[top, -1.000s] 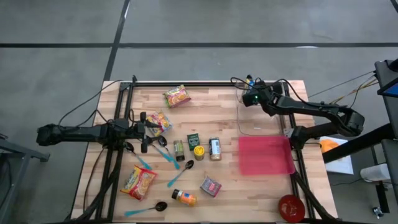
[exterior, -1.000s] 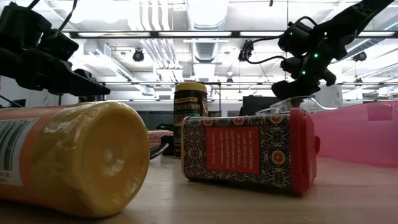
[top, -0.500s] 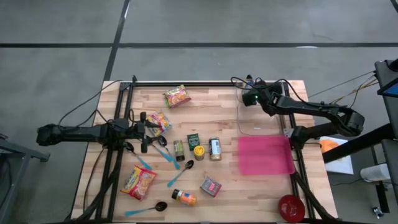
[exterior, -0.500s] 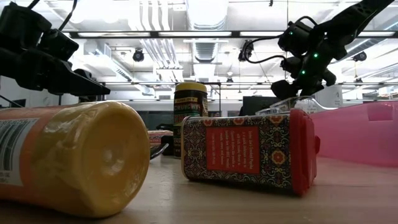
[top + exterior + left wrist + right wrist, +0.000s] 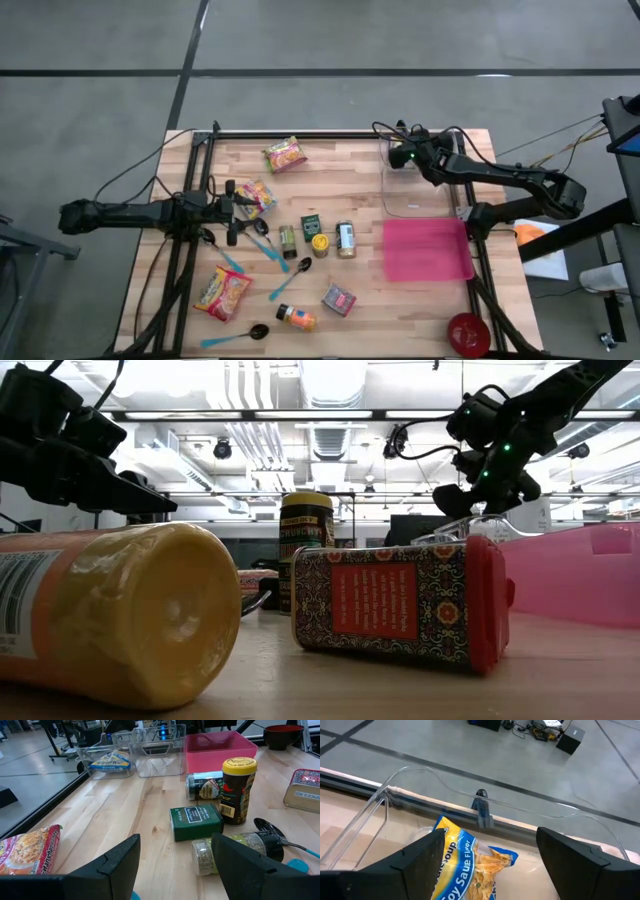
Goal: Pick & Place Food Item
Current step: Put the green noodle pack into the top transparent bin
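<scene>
My right gripper (image 5: 398, 158) (image 5: 490, 865) hangs open over the far end of a clear plastic bin (image 5: 420, 195) at the table's back right. A blue and yellow noodle packet (image 5: 465, 865) (image 5: 107, 761) lies inside that bin, below and between the spread fingers, apart from them as far as I can see. My left gripper (image 5: 238, 212) (image 5: 175, 865) stands open and still at the table's left, facing a green box (image 5: 196, 821) and jars, with nothing between its fingers.
A pink bin (image 5: 427, 250) sits just nearer than the clear one, with a red bowl (image 5: 467, 333) at the near right corner. Noodle packets (image 5: 283, 155) (image 5: 222, 292), jars (image 5: 345, 240), a patterned tin (image 5: 339, 299), an orange bottle (image 5: 296, 318) and blue-handled spoons (image 5: 290, 280) lie across the middle.
My right gripper has opened above the clear bin and rolled a little at the wrist, staying in place.
</scene>
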